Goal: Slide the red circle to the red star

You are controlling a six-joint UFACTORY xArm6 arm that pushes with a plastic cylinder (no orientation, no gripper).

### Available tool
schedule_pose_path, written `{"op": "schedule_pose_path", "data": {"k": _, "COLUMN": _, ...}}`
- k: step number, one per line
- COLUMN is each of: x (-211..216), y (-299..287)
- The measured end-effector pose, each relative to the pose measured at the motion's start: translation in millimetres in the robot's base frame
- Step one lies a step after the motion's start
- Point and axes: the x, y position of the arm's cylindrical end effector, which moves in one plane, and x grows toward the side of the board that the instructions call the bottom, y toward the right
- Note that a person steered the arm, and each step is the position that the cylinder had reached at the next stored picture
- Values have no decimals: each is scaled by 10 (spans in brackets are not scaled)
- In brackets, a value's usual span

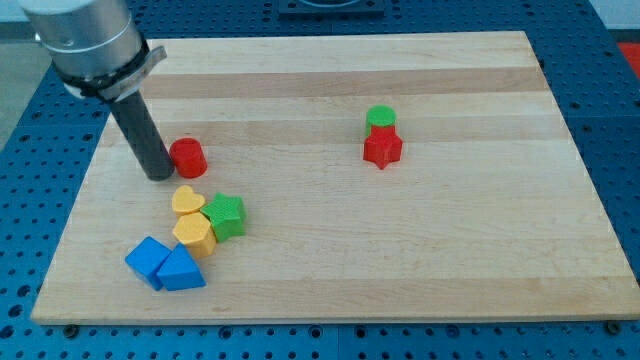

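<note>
The red circle (188,158) lies on the wooden board at the view's left. The red star (382,148) lies right of centre, far from the circle, with a green circle (380,118) touching its upper side. My tip (160,176) rests on the board just left of the red circle, touching or almost touching it.
Below the red circle is a cluster: a yellow heart (186,200), a yellow hexagon (193,234), a green star (226,215), a blue cube (148,260) and a blue triangle (181,271). The board's left edge (80,190) is near my tip.
</note>
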Motion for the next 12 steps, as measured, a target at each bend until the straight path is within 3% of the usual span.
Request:
{"op": "schedule_pose_path", "data": {"k": 2, "x": -430, "y": 369}}
{"op": "schedule_pose_path", "data": {"k": 3, "x": -429, "y": 708}}
{"op": "schedule_pose_path", "data": {"k": 7, "x": 444, "y": 1364}}
{"op": "schedule_pose_path", "data": {"k": 10, "x": 421, "y": 2324}}
{"op": "schedule_pose_path", "data": {"k": 12, "x": 281, "y": 2428}}
